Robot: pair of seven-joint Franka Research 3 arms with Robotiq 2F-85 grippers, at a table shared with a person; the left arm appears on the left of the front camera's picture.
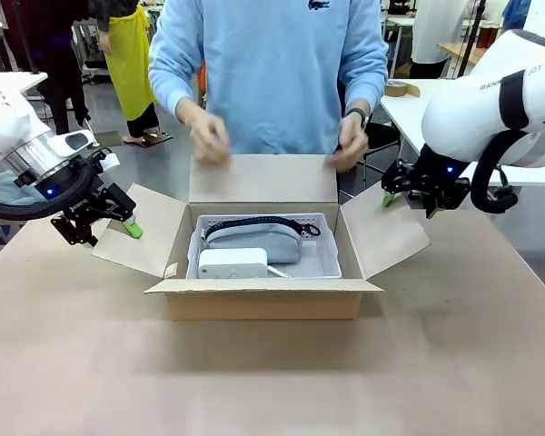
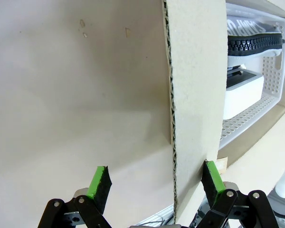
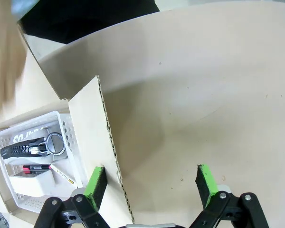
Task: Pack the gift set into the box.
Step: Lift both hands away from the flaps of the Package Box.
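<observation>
The box (image 1: 263, 300) stands open in the middle of the table with all four flaps spread. Inside lies the gift set: a pale tray (image 1: 330, 262) with a grey pouch (image 1: 254, 243) and a small white box (image 1: 232, 263). My left gripper (image 1: 109, 227) is open at the left flap (image 1: 145, 232). In the left wrist view the left gripper (image 2: 156, 180) straddles that flap's edge (image 2: 173, 142), with the tray (image 2: 270, 90) beyond. My right gripper (image 1: 409, 202) is open at the right flap (image 1: 386, 232). In the right wrist view the right gripper (image 3: 150, 182) has that flap's edge (image 3: 109, 137) between its fingers.
A person in a light blue sweatshirt stands at the far side, with one hand (image 1: 209, 141) and the other hand (image 1: 350, 150) just above the far flap (image 1: 263, 179). A tape roll (image 1: 398, 88) lies on a white table at back right. Bare brown tabletop (image 1: 272, 381) lies in front of the box.
</observation>
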